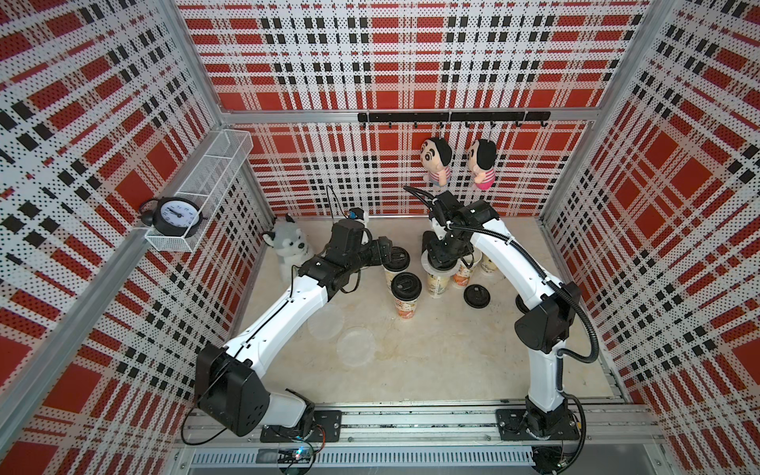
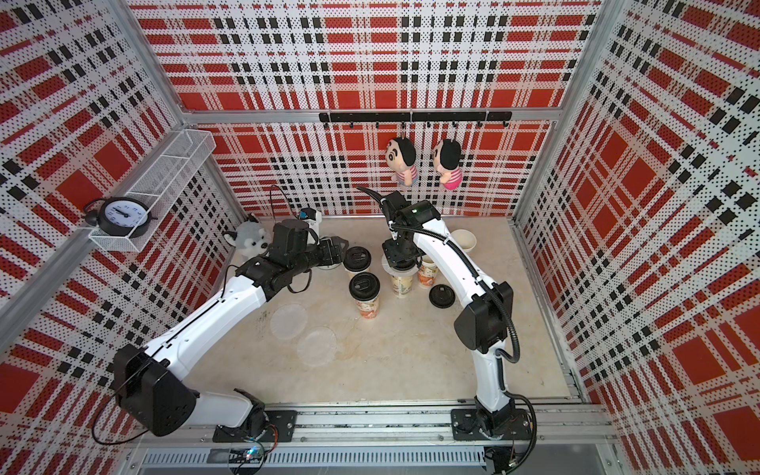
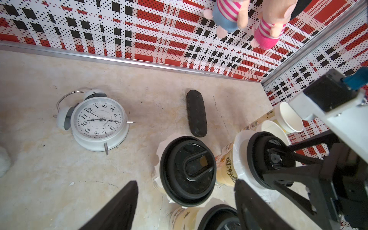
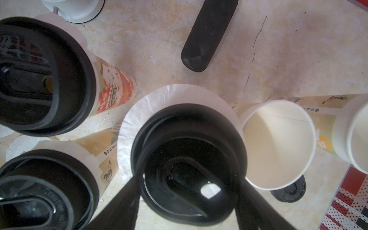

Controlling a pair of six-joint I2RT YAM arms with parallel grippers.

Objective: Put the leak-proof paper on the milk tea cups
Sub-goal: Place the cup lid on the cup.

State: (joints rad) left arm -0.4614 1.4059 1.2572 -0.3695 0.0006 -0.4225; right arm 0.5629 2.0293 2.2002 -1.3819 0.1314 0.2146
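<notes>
The tall white printed paper cup (image 1: 436,283), at the centre of a top view, stands upright; thin whitish round paper (image 4: 169,99) lies flat on it. The right gripper (image 4: 189,183) pinches a black plastic lid (image 4: 189,149); the left gripper (image 3: 186,184) has its fingers spread.

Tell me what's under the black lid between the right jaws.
A white round paper sheet, its edge showing beyond the lid, lying over a printed cup. The cup's mouth and inside are covered.
</notes>
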